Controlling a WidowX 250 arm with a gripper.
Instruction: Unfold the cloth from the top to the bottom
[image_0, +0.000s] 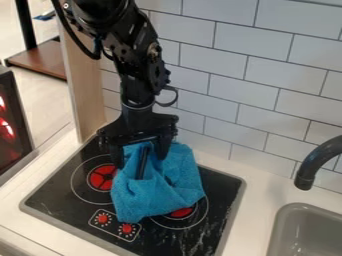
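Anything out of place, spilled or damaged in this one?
No spill stands out. The blue cloth sits bunched on the stove, partly over a red burner: odd for a kitchen, though the unfolding task explains it. Pale streaks mark the black surface; scratches or glare, I can't tell.

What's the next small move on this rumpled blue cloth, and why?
If the black gripper has hold, probably a short pull toward the round red knobs: it is at the cloth's upper part, and the cloth lies bunched.
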